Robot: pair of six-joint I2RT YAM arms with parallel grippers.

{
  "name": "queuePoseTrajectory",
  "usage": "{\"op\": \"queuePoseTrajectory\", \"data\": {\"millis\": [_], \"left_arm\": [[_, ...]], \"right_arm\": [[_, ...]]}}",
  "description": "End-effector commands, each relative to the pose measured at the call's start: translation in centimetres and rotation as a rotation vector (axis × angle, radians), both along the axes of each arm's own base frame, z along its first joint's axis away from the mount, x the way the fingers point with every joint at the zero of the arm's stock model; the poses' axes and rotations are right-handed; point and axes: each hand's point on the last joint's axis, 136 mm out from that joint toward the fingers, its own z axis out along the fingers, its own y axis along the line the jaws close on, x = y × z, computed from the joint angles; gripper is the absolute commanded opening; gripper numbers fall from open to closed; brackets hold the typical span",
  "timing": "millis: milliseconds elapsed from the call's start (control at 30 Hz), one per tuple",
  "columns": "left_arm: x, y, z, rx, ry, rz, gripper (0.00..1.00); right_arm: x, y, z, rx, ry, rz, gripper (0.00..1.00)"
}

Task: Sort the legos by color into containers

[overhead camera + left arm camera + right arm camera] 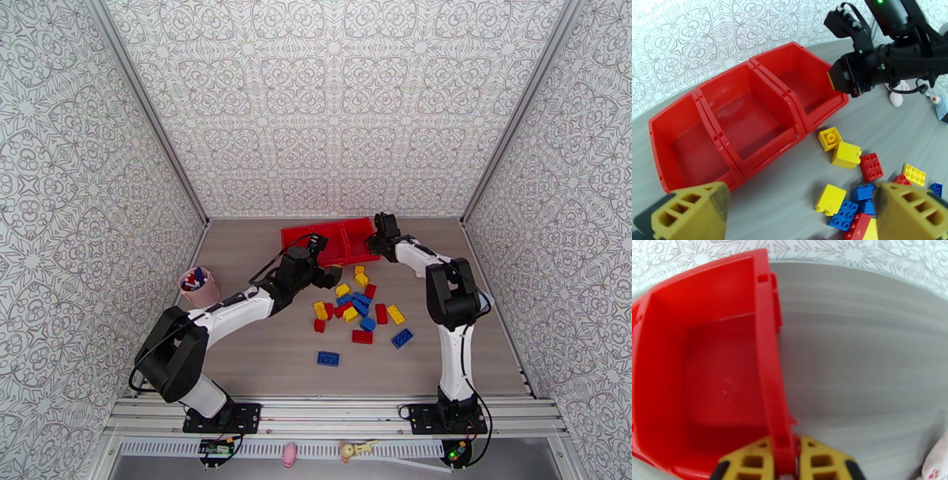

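Starting with the right gripper [784, 463]: how are its jaws found?

Closed on the containers [768, 358]. In the right wrist view, the outer side wall of the right-end bin is pinched between the two yellow fingers [750, 461]. Bare table [869, 358] is seen to the right of that wall.

Is that borne out from above?

It is. In the top view, the right gripper [376, 245] is seen at the right end of the red row [296, 234]. The row is set at the far side of the table, close to the back wall.

And the left gripper [335, 275]?

Its jaws are spread wide apart, and nothing is gripped. In the left wrist view, it [800, 197] is seen well above the table, just in front of the row.

Where are the legos [359, 304] to be found?

They are scattered on the table just in front of the bins, between the two arms. Red, blue and yellow ones are mixed in a loose cluster, some touching. One blue brick [328, 358] is set apart, nearer the arm bases. A pink cup [199, 287] is seen well off to the left.
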Motion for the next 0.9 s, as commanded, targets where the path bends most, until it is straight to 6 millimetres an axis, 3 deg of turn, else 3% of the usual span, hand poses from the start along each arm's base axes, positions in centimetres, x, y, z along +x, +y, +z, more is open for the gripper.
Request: {"op": "queuePoseTrajectory", "data": {"millis": [0,100,367,567,867], "left_arm": [[-0.2,-0.6,0.0,0.019,-0.018,-0.027,1.00],[-0.2,-0.6,0.0,0.026,-0.028,-0.026,1.00],[0.0,-0.9,0.1,0.023,-0.044,-0.035,1.00],[0.1,-1.4,0.5,-0.002,-0.058,-0.045,1.00],[-1.9,-1.9,0.5,-0.007,-0.089,-0.136,1.00]], "right_arm": [[-1.0,-1.5,1.8,0.013,-0.037,-0.058,0.09],[-2.8,-1.3,1.5,0.042,-0.035,-0.034,0.03],[-8.0,-1.7,1.0,0.090,-0.007,-0.078,0.02],[-6.1,-3.1,2.5,0.047,-0.083,-0.169,0.02],[-1.9,-3.3,2.2,0.020,-0.107,-0.204,0.03]]}}
